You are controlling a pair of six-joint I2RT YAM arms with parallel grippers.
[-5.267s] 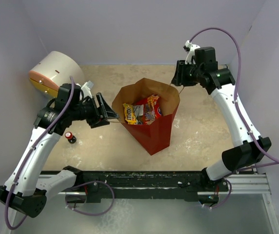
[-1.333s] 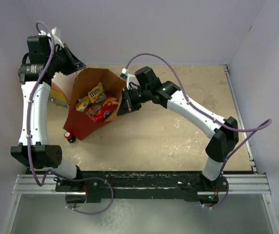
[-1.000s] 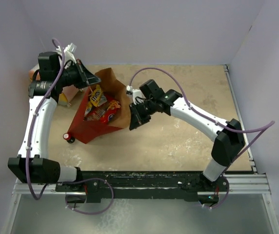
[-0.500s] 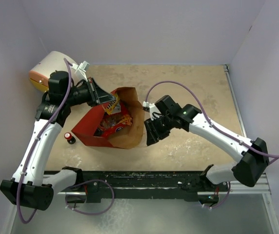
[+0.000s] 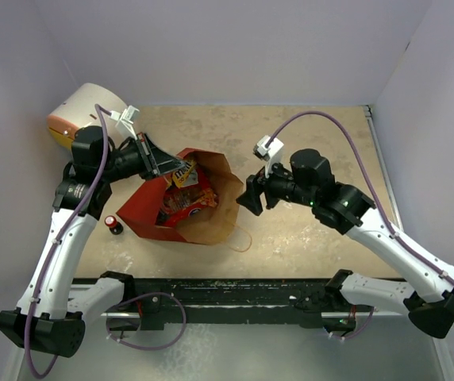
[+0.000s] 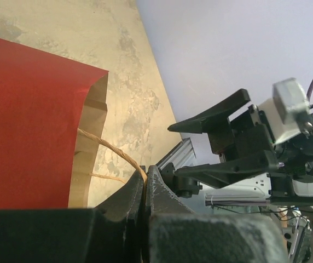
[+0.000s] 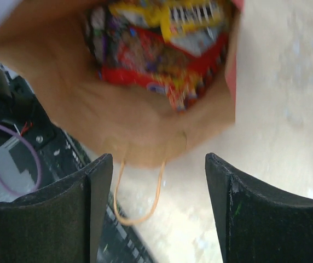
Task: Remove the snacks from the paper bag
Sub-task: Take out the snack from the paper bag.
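Observation:
The paper bag lies tipped on the table, its brown mouth facing right and toward the near edge. Snacks show inside it, a yellow packet above a red-and-orange one. My left gripper is shut on the bag's far string handle, holding that rim up beside the red outside. My right gripper hangs open just right of the mouth, holding nothing. In the right wrist view the gripper looks into the bag at the snacks. The loose near handle sticks out from the rim.
A white drum with an orange end sits at the back left, behind the left arm. A small dark bottle with a red cap stands by the bag's left side. The black base rail runs along the near edge. Walls close in on three sides.
The bag has been laid down onto its side. My right gripper opened and let go of the near handle. The left gripper rose with its handle.

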